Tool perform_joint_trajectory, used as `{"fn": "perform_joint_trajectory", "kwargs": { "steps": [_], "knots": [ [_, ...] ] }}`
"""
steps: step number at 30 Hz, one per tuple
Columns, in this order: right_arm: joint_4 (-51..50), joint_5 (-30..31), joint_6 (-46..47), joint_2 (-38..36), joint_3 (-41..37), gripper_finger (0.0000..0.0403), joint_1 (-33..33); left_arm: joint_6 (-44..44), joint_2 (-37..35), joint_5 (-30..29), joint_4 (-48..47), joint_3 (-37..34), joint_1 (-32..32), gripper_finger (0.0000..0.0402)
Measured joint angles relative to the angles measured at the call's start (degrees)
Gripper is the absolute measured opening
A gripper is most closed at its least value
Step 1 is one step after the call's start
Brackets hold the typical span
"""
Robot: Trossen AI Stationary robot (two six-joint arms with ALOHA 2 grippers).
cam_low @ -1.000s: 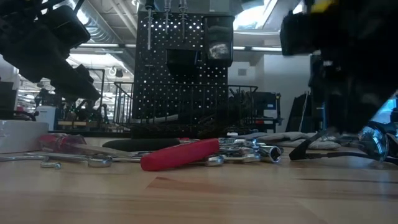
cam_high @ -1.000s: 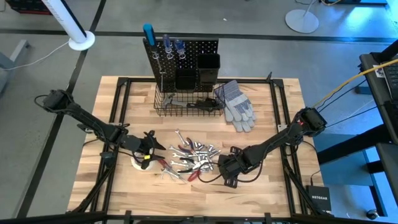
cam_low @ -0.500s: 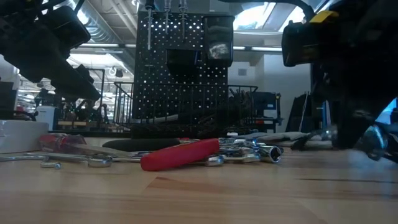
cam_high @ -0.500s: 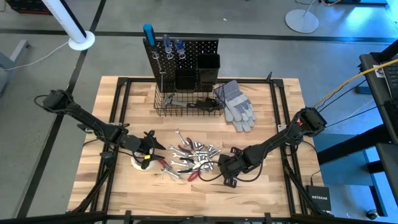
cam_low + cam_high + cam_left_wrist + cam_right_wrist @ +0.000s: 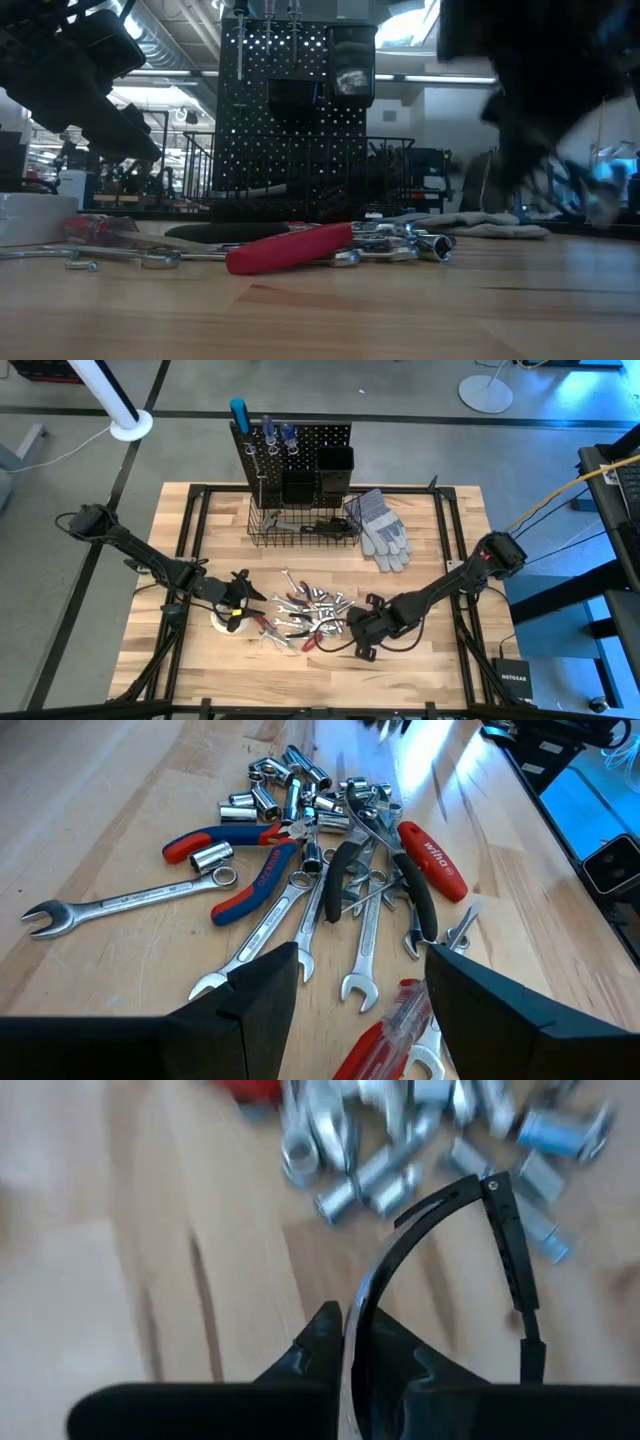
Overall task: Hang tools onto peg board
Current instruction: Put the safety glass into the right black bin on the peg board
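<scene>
A pile of tools (image 5: 312, 615), made up of silver wrenches, sockets, red-and-blue pliers (image 5: 240, 860) and a red-handled screwdriver (image 5: 290, 248), lies flat at the table's middle. The black peg board (image 5: 290, 445) stands upright at the far edge with a few screwdrivers hung on it. My left gripper (image 5: 240, 598) (image 5: 360, 990) hovers open over the pile's left end, beside a white tape roll (image 5: 224, 624). To the right of the pile, my right gripper (image 5: 362, 628) (image 5: 350, 1330) is shut on a pair of black-framed clear glasses (image 5: 440, 1210). My right gripper pinches the glasses between its two fingers at the curved black front rim (image 5: 356, 1312). The rim arcs away ahead of the fingers, and one hinged temple arm (image 5: 512, 1240) sticks out beyond it. In the low view the glasses are off the table.
A black wire basket (image 5: 300, 528) with loose items stands at the board's foot, with two black bins (image 5: 318, 472) above it. Grey work gloves (image 5: 384, 532) lie to the right of the basket. Bare wood (image 5: 430, 660) shows at the near right.
My right gripper has shut on the glasses and risen, lifting them off the table at the pile's right side. In the low view the glasses no longer lie on the wood, and the arm is blurred with motion.
</scene>
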Motion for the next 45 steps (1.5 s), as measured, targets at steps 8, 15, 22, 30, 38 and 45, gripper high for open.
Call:
{"fn": "perform_joint_trajectory", "kwargs": {
  "steps": [8,15,22,30,38,45],
  "knots": [
    [-2.6,12.6,-10.26,-7.22,7.08,0.0032,-0.49,-1.34,0.0,0.0,0.0,0.0,0.0,0.021],
    [4.89,15.9,-26.43,-14.46,8.51,0.0022,-6.78,-2.95,0.0,-0.03,-0.03,0.0,-1.17,0.021],
    [20.09,5.89,-41.0,-18.11,8.57,0.0026,-17.26,-3.57,0.0,-1.55,-0.03,0.0,-2.1,0.021],
    [43.04,-8.91,-43.95,-18.68,8.57,0.0026,-29.88,-3.42,0.0,-2.25,-0.02,0.02,-2.08,0.021],
    [57.86,-12.37,-40.88,-18.74,8.57,0.0027,-38.94,-0.15,0.0,-5.96,0.34,0.02,-0.74,0.021],
    [58.6,-12.86,-36.15,-18.7,8.57,0.0027,-46.46,0.04,0.01,-6.14,0.31,0.02,2.35,0.021]
  ]
}}
